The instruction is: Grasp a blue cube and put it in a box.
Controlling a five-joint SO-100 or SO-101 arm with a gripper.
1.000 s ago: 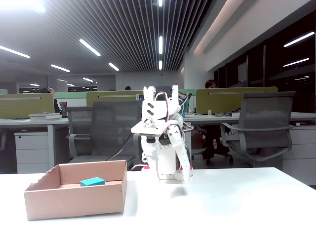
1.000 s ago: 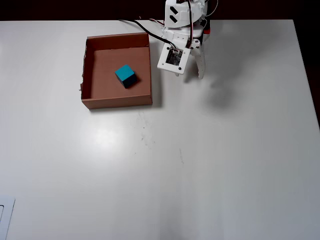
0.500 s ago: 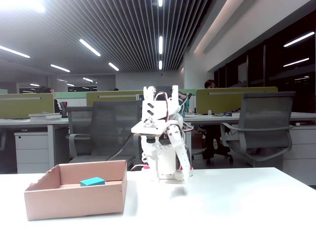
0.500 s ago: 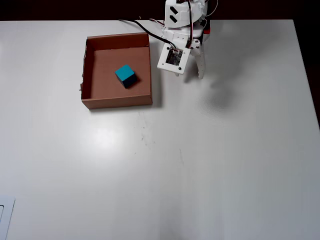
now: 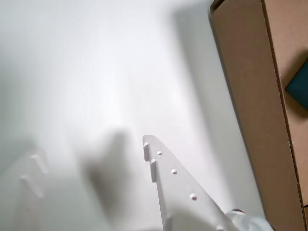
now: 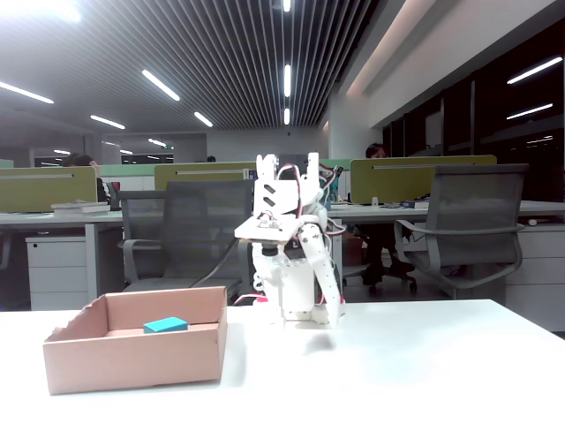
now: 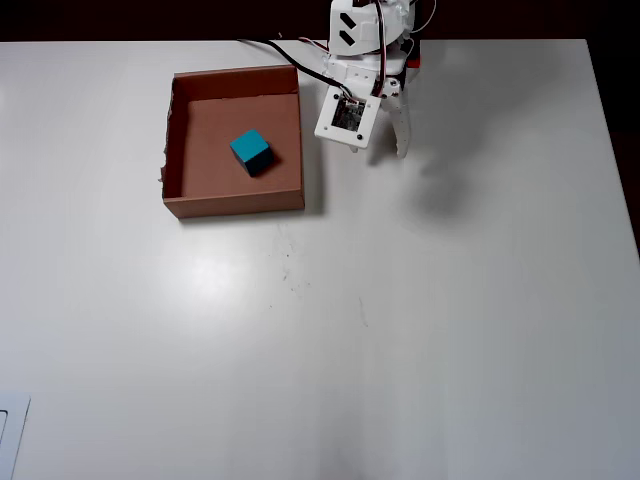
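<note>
Cardboard fills the right side of the wrist view, where the box (image 5: 255,110) shows its tan outer wall and, past the rim, a corner of the blue cube (image 5: 299,83) lying on the floor inside. We read the same from the overhead view: the blue cube (image 7: 251,151) sits loose near the middle of the box (image 7: 235,204), touching no wall, and the fixed view has it low behind the front wall (image 6: 166,324). The gripper (image 5: 91,168) holds nothing; in the wrist view one white finger (image 5: 178,183) stands sharp and the other is a pale blur at the left, with bare table between them, so we take the jaws to be spread apart. The arm (image 7: 362,60) is folded back close to its base, just beside the box's right wall as the overhead view shows it, with the gripper (image 7: 385,140) pointing down at the white table (image 7: 450,320) rather than over the cardboard. We judge that this placing suits a finished drop: the cube rests where the task wants it, and the arm is tucked clear of the box so that nothing can knock the wall or the block. Little seems left beyond parking.
</note>
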